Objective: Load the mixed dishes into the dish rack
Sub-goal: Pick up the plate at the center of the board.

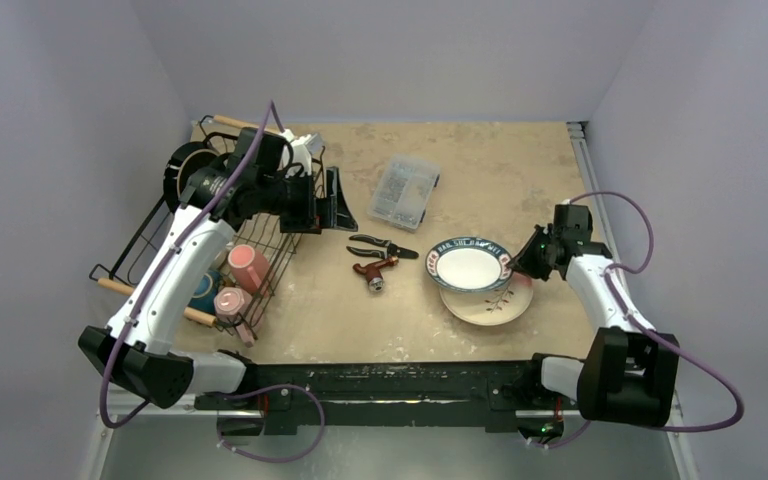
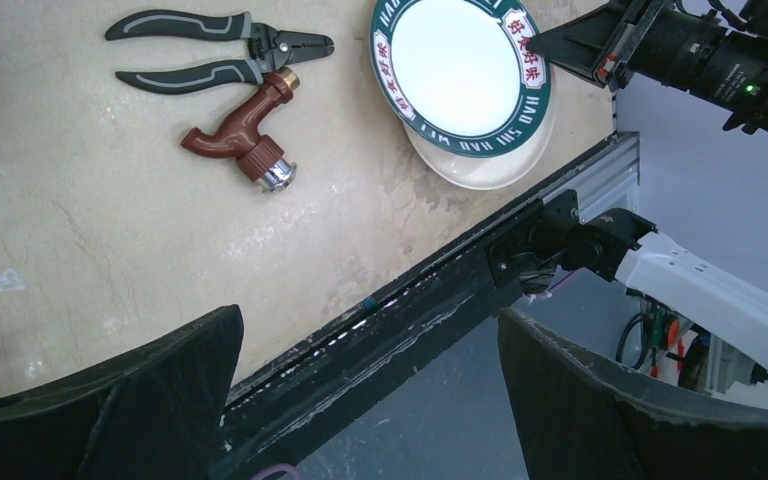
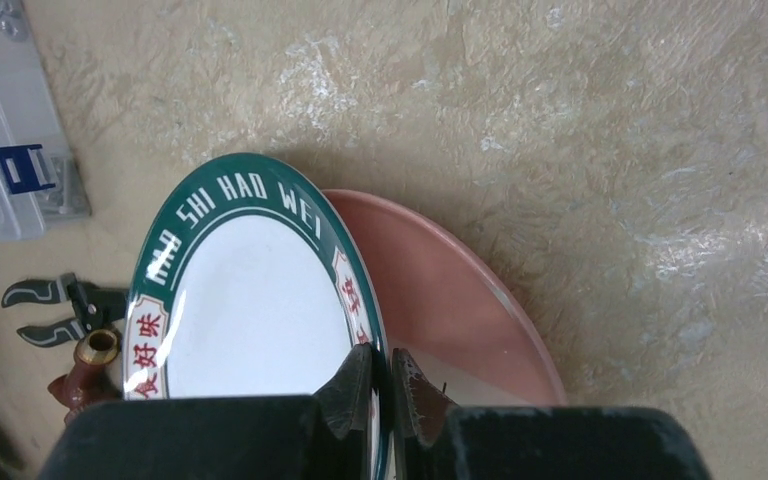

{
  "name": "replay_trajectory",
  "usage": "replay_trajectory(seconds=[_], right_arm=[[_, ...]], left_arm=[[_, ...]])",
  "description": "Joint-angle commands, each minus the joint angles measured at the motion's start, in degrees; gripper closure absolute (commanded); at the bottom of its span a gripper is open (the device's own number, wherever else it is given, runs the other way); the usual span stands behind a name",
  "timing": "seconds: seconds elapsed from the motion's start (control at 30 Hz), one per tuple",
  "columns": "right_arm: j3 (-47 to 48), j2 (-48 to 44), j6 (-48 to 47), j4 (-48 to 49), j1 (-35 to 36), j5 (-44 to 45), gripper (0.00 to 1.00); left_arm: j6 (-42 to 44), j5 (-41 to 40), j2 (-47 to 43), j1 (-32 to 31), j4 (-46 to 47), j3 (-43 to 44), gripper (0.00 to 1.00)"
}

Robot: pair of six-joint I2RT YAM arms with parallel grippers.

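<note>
The right gripper (image 1: 516,262) - clamped tight on the 3 o'clock rim of the green-rimmed plate (image 1: 468,266) - had the dish rack (image 1: 272,265) well apart at 9 o'clock, under the left arm (image 1: 175,265).

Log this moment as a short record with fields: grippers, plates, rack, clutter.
left gripper: open, empty, at the dish rack's right edge
right gripper: shut on the green-rimmed plate's rim
green-rimmed plate: overlapping the lower plate
dish rack: holds two pink mugs
clutter: pliers, brown tap, clear box on the table
</note>
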Motion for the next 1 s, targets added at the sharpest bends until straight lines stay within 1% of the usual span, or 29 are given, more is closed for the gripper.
replay_trajectory(seconds=[0.0,0.17,0.2,0.3,0.43,0.57,0.63,0.73,0.83,0.87,0.9,0.97], right_arm=[[3.43,-2.57,-2.6,-7.24,0.11,1.53,1.0],[4.97,-8.31,1.19,-6.19,0.14,-2.09,1.0],[5.48,-8.96,1.46,-5.25,0.07,-4.33,1.0],[7.95,-9.01,2.29,-4.77,0.09,-7.19,1.0],[9.63,-9.65,4.24,-3.71,0.09,-8.68,1.0],[9.86,-10.66,6.97,0.25,0.07,-11.5,1.0],[10.95,-10.7,7.65,0.46,0.09,-12.27,1.0],[12.07,-10.52,7.19,-0.84,0.01,-11.72,1.0],[12.26,-10.2,7.68,0.72,0.0,-14.51,1.0],[12.41,-10.05,8.28,2.02,-0.02,-16.31,1.0],[12.87,-9.66,8.89,4.21,0.05,-18.47,1.0],[15.07,-8.36,9.89,5.44,0.13,-21.31,1.0]], left_arm=[[-1.87,3.3,1.26,-0.24,2.4,1.51,0.03],[-2.32,5.73,1.44,-0.24,2.99,1.68,0.03],[-2.23,5.97,1.74,-0.24,2.59,2.07,0.03],[-3.82,8.35,3.37,-0.15,2.25,3.09,0.03],[-8.42,12.07,4.07,-0.15,6.21,2.29,0.0],[-9.83,11.72,3.51,0.65,7.84,3.19,0.0],[-11.82,12.24,3.71,1.65,8.37,3.24,0.0],[-13.82,13.84,3.98,2.05,10.64,1.57,0.0],[-14.7,14.49,3.56,2.04,12.46,-0.63,0.0],[-14.54,14.12,3.22,2.04,13.15,-1.96,0.0],[-14.23,14.02,3.05,2.09,14.07,-2.99,0.03],[-14.3,14.78,3.57,2.3,16.01,-4.97,0.14]])
